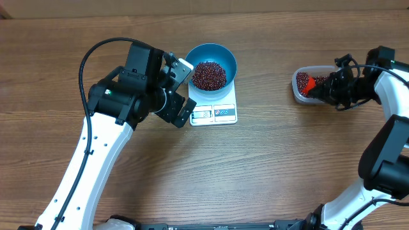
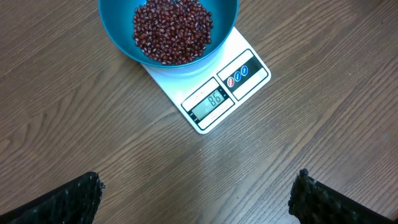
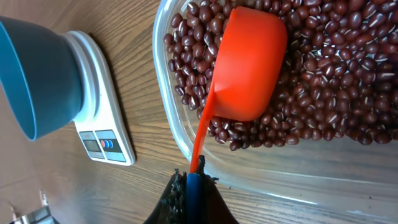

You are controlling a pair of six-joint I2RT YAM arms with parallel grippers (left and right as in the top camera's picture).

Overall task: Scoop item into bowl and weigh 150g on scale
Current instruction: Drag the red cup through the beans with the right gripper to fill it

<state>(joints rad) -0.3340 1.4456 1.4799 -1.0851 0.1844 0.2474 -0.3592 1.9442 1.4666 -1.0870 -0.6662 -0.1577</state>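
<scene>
A teal-blue bowl holding a heap of dark red-brown beans stands on the white scale, whose display is lit. My left gripper hangs open over bare wood just left of the scale, nothing between its fingers. Far right, my right gripper is shut on the blue-ended handle of an orange scoop. The scoop's cup lies mouth-down on the beans inside a clear plastic tub.
The left arm's black wrist hovers close beside the bowl and scale on their left. The right arm runs down the right edge of the table. Bare wood lies between scale and tub.
</scene>
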